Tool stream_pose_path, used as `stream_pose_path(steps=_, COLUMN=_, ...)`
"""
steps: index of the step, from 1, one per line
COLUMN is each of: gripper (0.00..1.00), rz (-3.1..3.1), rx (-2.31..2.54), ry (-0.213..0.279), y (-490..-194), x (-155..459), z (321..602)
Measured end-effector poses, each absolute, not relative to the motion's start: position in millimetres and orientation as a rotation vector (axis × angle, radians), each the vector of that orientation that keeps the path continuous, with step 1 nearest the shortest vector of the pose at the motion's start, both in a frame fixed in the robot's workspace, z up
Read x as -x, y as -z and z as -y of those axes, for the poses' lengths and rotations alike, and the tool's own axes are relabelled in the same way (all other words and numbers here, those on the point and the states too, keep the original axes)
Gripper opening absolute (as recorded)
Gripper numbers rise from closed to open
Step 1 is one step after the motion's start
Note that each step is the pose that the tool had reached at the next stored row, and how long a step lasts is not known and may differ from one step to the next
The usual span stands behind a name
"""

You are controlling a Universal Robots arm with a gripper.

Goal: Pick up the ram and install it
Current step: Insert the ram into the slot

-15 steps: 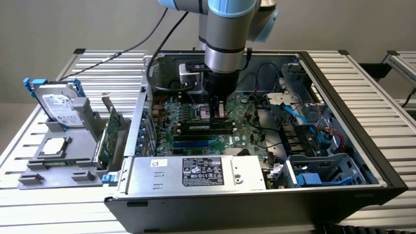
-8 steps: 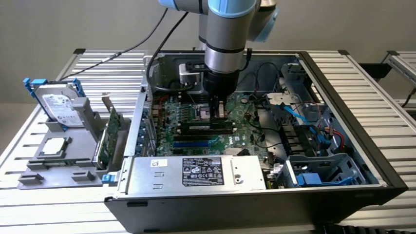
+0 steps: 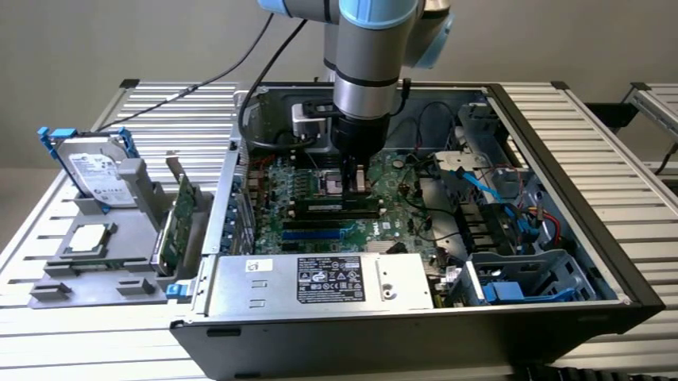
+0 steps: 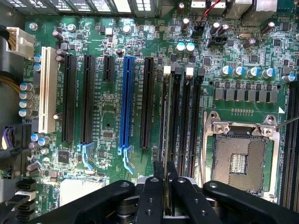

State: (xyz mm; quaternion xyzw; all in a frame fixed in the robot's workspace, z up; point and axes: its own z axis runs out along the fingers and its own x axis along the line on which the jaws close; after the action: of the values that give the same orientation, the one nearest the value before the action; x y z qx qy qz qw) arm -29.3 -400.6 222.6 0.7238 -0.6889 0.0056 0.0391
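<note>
My gripper (image 3: 355, 182) hangs inside the open computer case (image 3: 593, 238), low over the motherboard (image 3: 398, 198) and just behind the black memory slots (image 3: 333, 209). In the wrist view the two black fingers (image 4: 152, 196) stand close together, shut on the ram (image 4: 164, 135). The ram shows edge-on as a thin strip running out from between them. That strip lies along the outermost of the memory slots (image 4: 183, 116), the one beside the long black expansion slot (image 4: 148, 102). I cannot tell whether the ram touches the slot.
An empty CPU socket (image 4: 240, 158) sits beside the memory slots, and blue (image 4: 126, 102) and white (image 4: 46, 88) expansion slots lie on the other side. Outside the case, at the exterior view's left, a grey rack (image 3: 101, 270) holds a hard drive (image 3: 98, 171) and a green card (image 3: 183, 210). The power supply (image 3: 329, 279) fills the case's near side.
</note>
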Motion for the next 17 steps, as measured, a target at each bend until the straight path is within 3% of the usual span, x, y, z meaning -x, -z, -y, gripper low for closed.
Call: stream_pose_path(steps=17, gripper=0.14, rz=2.116, rx=-2.215, ry=-0.017, y=-218.3, x=29.3, z=400.6)
